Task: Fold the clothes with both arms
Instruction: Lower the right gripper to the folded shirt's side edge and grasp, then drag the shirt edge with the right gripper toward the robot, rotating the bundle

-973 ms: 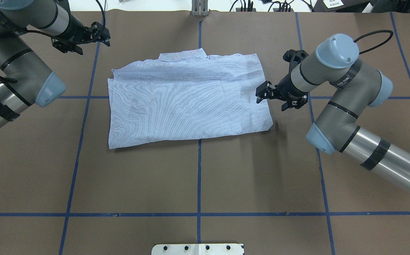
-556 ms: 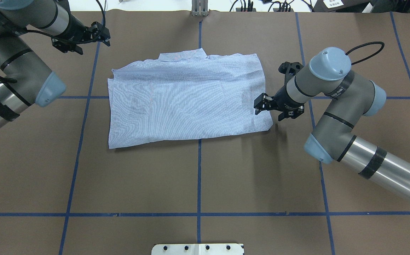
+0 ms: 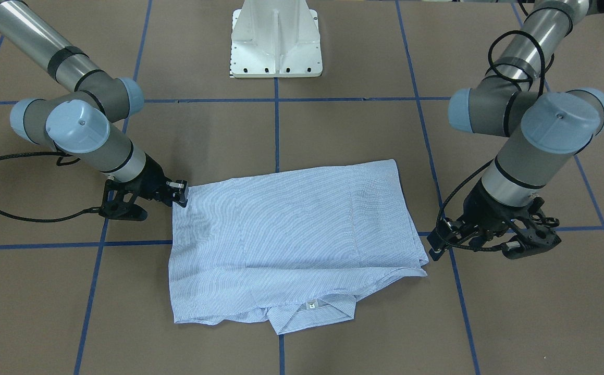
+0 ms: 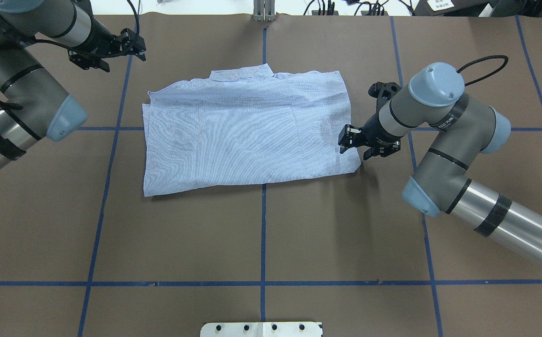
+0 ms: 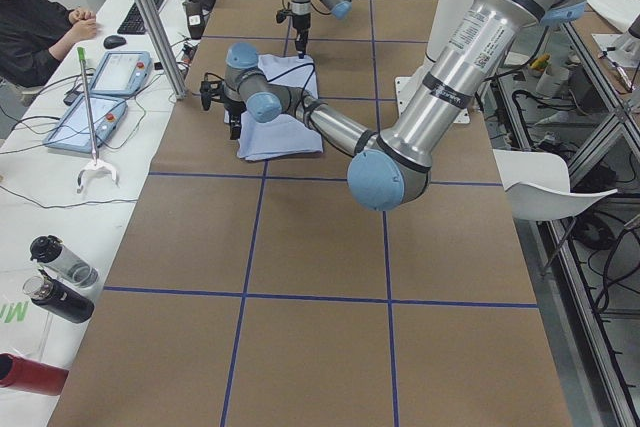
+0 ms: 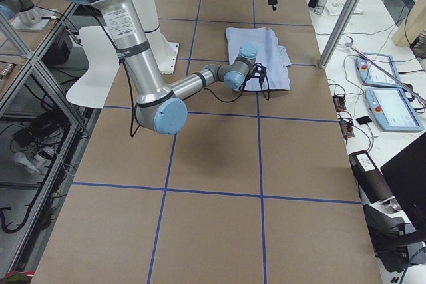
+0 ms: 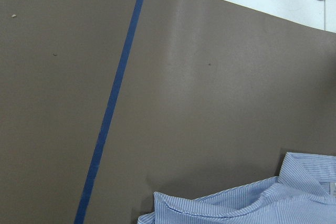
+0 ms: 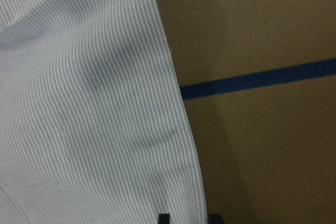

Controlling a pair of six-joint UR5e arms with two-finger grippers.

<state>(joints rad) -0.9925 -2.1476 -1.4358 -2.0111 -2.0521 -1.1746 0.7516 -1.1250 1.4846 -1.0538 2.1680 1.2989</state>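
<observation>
Well, the shirt [image 4: 247,135] lies already folded into a broad rectangle in the middle of the table [image 4: 261,243], nearer the far edge than the robot's edge. Its collar [image 4: 240,72] pokes out toward that far edge, and the neck label [image 3: 311,305] shows from the operators' side.

The right gripper [image 4: 350,139] is down at the shirt's right-hand edge, close to its near right corner. Its fingertips [image 8: 164,217] are apart, and the wrist view shows the cloth's border running between them. Nothing is pinched yet; I'd guess it is lined up to catch that edge for another fold.

The left gripper [image 4: 135,46] hangs off beyond the shirt's far left corner, toward the table's far left corner, apart from the cloth. Its fingers look spread and it holds nothing. Its wrist camera sees only that corner and the collar, so it seems parked or waiting.

Around them are blue tape lines [image 4: 263,234], which matter little, and the white base [image 3: 275,39] at the robot's edge. Along the far side runs a bench with tablets [image 5: 120,72] and bottles [image 5: 60,262], where a person [image 5: 35,22] sits. I judge the only hindrance is the layered, lumpy hem, which could let one layer slip.
</observation>
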